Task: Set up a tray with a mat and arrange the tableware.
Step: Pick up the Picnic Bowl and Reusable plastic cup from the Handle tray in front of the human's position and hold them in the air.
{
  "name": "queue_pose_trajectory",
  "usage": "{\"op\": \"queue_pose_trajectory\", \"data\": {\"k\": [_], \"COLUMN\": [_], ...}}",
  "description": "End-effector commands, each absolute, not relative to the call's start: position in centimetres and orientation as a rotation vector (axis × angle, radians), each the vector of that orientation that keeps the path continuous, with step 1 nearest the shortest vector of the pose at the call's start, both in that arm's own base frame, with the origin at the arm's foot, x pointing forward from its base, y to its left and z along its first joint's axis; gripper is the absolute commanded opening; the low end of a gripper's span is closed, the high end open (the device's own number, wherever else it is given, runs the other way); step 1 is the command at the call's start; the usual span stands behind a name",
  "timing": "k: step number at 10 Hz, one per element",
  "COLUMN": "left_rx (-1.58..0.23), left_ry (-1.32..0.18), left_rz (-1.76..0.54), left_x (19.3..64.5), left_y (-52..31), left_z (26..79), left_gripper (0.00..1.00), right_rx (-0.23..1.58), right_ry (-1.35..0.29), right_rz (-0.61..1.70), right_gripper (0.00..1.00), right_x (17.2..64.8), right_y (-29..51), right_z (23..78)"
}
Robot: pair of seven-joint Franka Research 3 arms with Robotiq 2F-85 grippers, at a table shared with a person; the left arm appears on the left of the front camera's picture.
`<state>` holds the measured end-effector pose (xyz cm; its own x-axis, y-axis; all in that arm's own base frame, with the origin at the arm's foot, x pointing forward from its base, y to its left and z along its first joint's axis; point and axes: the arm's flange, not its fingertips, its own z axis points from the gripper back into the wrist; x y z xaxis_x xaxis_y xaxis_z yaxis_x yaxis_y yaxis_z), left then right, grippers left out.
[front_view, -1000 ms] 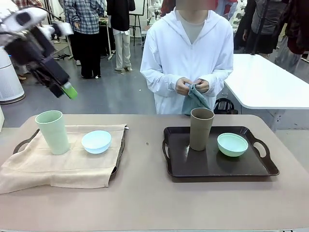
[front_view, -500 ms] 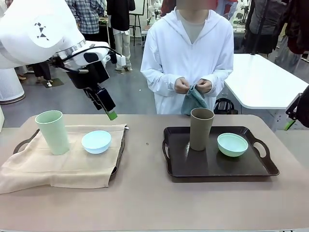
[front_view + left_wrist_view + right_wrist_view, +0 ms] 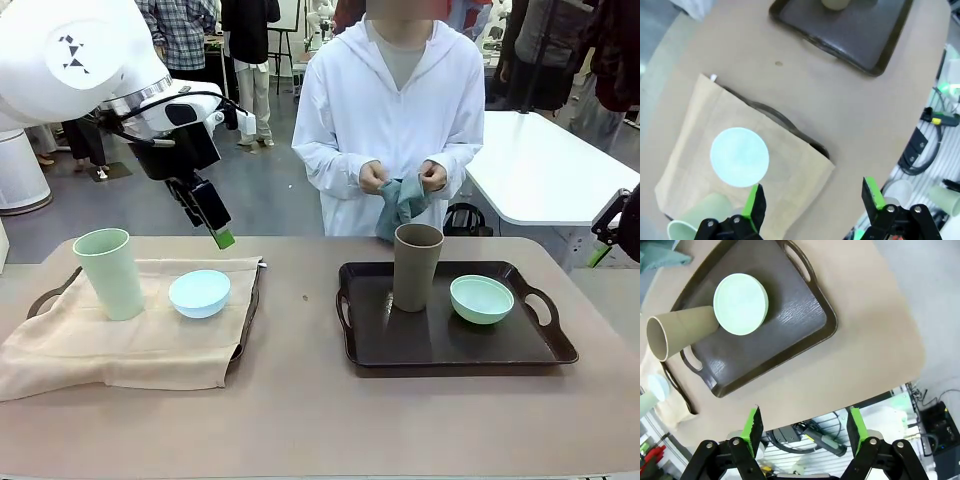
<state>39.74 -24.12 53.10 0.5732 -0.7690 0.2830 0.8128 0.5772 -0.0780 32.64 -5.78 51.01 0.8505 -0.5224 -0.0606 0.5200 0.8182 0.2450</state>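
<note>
front view and both wrist views; a pale green cup (image 3: 109, 272) and a light blue bowl (image 3: 199, 293) are shown standing on a beige mat (image 3: 120, 350) draped over the left-hand tray (image 3: 247, 318), at the left of the frame; a brown cup (image 3: 416, 266) and a mint green bowl (image 3: 481, 298) are seen side by side on the bare dark tray (image 3: 450, 350) at the right; the left fingers (image 3: 754, 202) are held wide apart and empty above the mat; the right fingers (image 3: 752, 427) are likewise spread wide, holding nothing, at the right edge of the frame beside the tabletop (image 3: 300, 420); a teal cloth (image 3: 403, 208) is held in the person's hands (image 3: 376, 177) at upper centre
</note>
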Motion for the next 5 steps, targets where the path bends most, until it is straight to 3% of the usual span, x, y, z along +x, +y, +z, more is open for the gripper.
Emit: {"op": "queue_pose_trajectory", "data": {"k": [1, 5], "left_rx": [-0.056, -0.095], "left_ry": [-0.279, -0.333], "left_rz": [-1.055, -1.409], "left_x": [42.2, 46.0], "left_y": [-27.5, -35.7], "left_z": [52.7, 51.8], "left_gripper": [1.00, 1.00], "right_rx": [0.205, 0.061], "right_ry": [-0.013, 0.030], "right_rz": [-0.499, -0.382], "right_gripper": [0.87, 0.87], "right_x": [35.5, 42.8], "right_y": [-5.0, -2.3], "right_z": [51.3, 51.5]}}
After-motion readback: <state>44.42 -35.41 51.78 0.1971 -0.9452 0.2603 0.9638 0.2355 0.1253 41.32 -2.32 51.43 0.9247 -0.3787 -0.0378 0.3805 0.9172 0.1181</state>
